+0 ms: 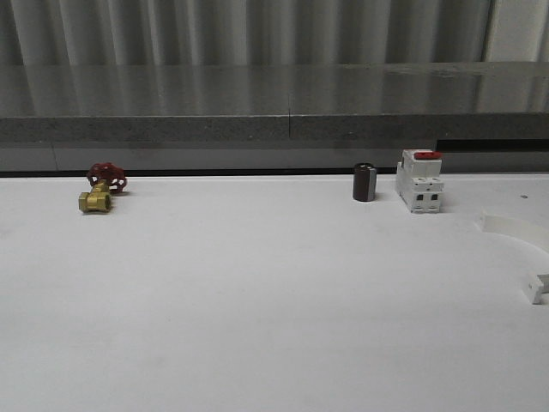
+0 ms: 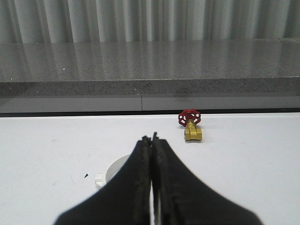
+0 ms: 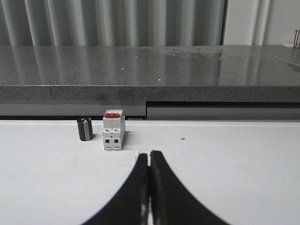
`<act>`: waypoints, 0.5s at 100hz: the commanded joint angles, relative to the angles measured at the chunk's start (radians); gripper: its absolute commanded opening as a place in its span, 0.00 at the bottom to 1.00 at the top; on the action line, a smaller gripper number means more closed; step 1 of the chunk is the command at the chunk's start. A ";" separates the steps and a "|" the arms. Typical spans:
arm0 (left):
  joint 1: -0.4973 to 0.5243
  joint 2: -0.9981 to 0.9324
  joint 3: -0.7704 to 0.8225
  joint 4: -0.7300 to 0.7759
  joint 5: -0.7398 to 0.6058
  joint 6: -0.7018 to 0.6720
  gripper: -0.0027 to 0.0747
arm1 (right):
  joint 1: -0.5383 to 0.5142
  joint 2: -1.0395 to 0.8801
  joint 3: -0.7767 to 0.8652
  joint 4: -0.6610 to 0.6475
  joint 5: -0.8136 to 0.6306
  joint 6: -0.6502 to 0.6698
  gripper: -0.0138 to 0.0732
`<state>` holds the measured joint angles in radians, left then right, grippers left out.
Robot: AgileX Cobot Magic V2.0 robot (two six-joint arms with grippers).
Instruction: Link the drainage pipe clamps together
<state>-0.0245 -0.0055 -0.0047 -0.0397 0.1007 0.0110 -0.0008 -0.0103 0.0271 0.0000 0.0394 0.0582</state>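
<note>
A: White table (image 1: 257, 300), grey stone ledge (image 1: 274, 120) along its far edge, ribbed wall behind. Where are the clamps?

B: One white half-ring clamp (image 1: 520, 245) lies flat at the table's right edge in the front view, its end tab nearest the camera. In the left wrist view a second white curved clamp piece (image 2: 114, 171) lies on the table just behind the left gripper (image 2: 153, 138), partly hidden by its fingers.

A: And the claws themselves?

B: The left gripper's black fingers are pressed together with nothing between them. The right gripper (image 3: 149, 153) is the same, tips touching and empty; a small white corner peeks out just beyond its tips, too little to identify.

A: Anything else nearby?

B: Past the right gripper stand a white breaker with a red top (image 3: 113, 131) and a dark cylinder (image 3: 85, 129) beside it. Beyond the left gripper sits a brass valve with a red handwheel (image 2: 190, 125).
</note>
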 commanded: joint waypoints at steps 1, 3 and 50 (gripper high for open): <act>-0.002 -0.032 0.035 -0.001 -0.077 -0.011 0.01 | -0.003 -0.021 -0.015 0.000 -0.085 0.001 0.08; -0.002 -0.032 0.035 -0.001 -0.077 -0.011 0.01 | -0.003 -0.021 -0.015 0.000 -0.085 0.001 0.08; -0.002 -0.032 0.035 -0.005 -0.032 -0.011 0.01 | -0.003 -0.021 -0.015 0.000 -0.085 0.001 0.08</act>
<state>-0.0245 -0.0055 -0.0047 -0.0397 0.1096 0.0110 -0.0008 -0.0103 0.0271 0.0000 0.0394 0.0582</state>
